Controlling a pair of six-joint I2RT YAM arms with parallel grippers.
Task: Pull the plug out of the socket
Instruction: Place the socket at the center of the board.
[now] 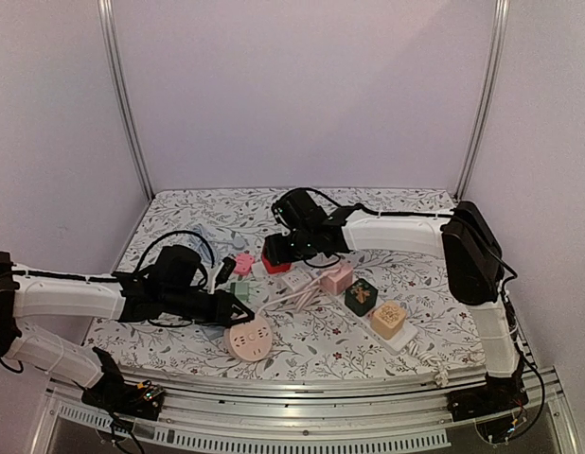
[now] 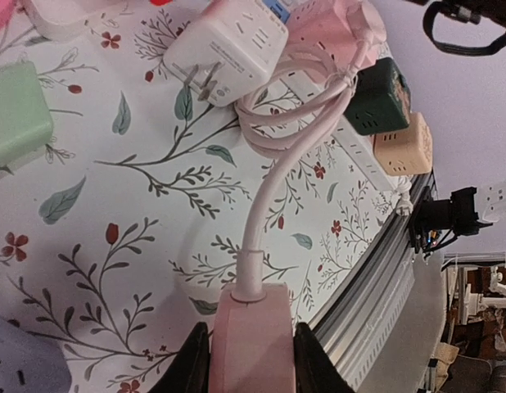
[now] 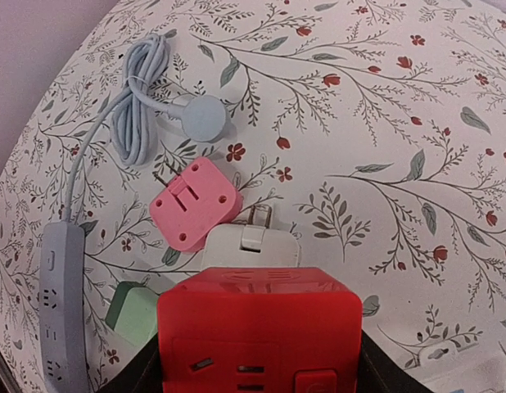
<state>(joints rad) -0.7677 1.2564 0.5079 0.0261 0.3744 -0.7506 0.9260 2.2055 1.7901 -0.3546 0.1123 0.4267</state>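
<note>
I had the left gripper (image 2: pixel 251 352) clenched on a pink socket (image 2: pixel 255 315), one finger on each side. Its pale cable (image 2: pixel 261 205) ran straight ahead of the fingers to a tied coil just beside a pink cube (image 2: pixel 339 24). I judged this piece to be the socket of the task, because it was the only held piece with a cable. Its rear end, behind the fingers, was outside the wrist picture. From above, the round pink socket (image 1: pixel 248 339) was held in the left fingers.

The right gripper (image 3: pixel 257 372) was closed around a red cube plug (image 3: pixel 257 319), which filled the space between its fingers. I think it was held so to be carried away and set down. Directly ahead of the red cube was a white adapter (image 3: pixel 253 244), touching it or nearly, with its prongs pointing away from the gripper, so it was not plugged there. Further ahead and to the left, a pink adapter (image 3: pixel 194 203) lay loose on the flowered table (image 3: pixel 384 106).

The pull seemed already made, and it would have needed a straight draw along the prongs, otherwise the socket could have lifted together with the plug
</note>
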